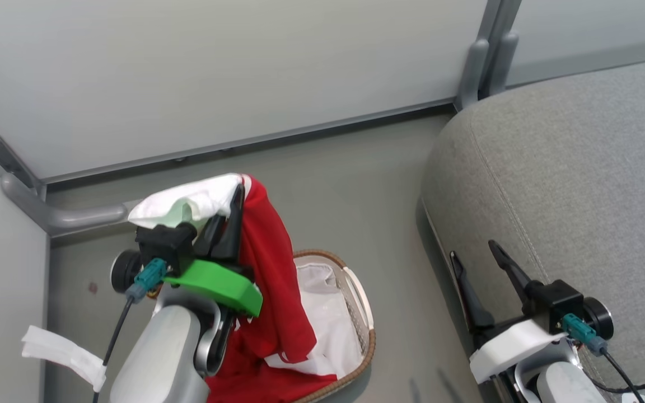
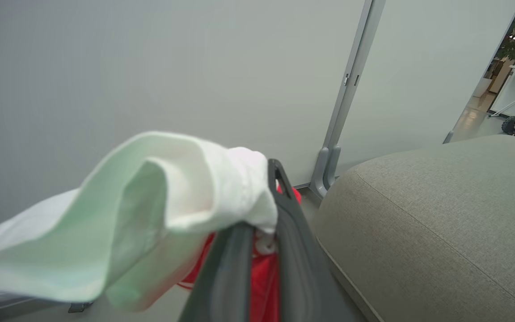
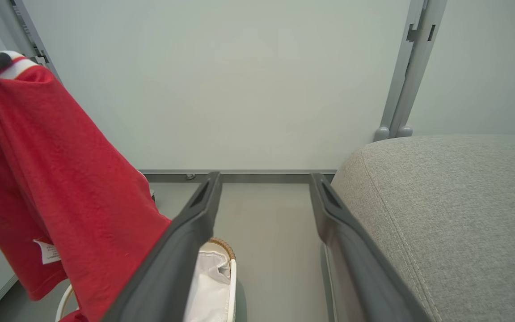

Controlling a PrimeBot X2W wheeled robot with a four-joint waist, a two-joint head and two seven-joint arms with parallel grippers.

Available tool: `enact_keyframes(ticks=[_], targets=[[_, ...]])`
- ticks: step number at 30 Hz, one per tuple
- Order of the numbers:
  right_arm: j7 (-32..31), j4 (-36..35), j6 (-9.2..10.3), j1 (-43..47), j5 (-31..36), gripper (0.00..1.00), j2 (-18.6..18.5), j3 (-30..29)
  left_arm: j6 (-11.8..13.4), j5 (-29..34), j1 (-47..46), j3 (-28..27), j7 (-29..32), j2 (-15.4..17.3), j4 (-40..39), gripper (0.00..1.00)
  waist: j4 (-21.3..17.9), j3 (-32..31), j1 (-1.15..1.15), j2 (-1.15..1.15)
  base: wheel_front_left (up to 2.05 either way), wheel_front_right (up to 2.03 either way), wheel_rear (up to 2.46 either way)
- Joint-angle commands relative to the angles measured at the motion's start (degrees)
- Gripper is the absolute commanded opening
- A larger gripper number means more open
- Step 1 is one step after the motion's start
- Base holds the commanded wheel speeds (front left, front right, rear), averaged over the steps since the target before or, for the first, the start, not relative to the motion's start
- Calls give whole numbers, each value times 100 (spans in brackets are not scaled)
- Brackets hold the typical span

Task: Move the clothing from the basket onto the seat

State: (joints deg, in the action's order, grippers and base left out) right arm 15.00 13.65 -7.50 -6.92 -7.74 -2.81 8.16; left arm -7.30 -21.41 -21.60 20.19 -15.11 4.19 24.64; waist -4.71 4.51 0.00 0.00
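My left gripper (image 1: 237,197) is shut on the red clothing (image 1: 269,268), lifted above the basket (image 1: 363,313). A white sleeve (image 1: 188,204) flops over the fingers, and the red body hangs down into the basket. The left wrist view has the white sleeve (image 2: 159,201) bunched at the closed gripper (image 2: 275,179), red fabric below. The hanging clothing (image 3: 61,179) fills the left of the right wrist view. The basket's white liner (image 1: 328,319) shows inside the brown rim. The grey seat (image 1: 569,184) lies to the right. My right gripper (image 1: 472,249) stands open and empty beside the seat's edge.
Pale partition walls (image 1: 216,73) with grey metal posts (image 1: 482,61) close off the back and left. Grey floor (image 1: 356,184) lies between basket and seat. A white strip (image 1: 62,350) hangs at the lower left by my left forearm.
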Motion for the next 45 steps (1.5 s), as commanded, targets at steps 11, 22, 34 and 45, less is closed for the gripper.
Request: enact_keyframes(ticks=[11,22,34,45], targets=[[28,339,2,162,168,100,-24,705,-28,29,-489,269,-6,-91,-529,0,312,-178,0,0,0,0,0],[27,952,2,-992,16,100,-22,2143,-17,-218,-672,927,-7,-122,-670,0,718,-23,0,0,0,0,0],[27,1753,3,-2060,-103,100,-23,2790,205,-661,-882,1848,-7,-124,-752,0,1212,49,0,0,0,0,0],[21,2078,4,-1919,-643,0,-28,2669,371,-790,-868,1916,-7,-124,-696,0,1326,110,0,0,0,0,0]])
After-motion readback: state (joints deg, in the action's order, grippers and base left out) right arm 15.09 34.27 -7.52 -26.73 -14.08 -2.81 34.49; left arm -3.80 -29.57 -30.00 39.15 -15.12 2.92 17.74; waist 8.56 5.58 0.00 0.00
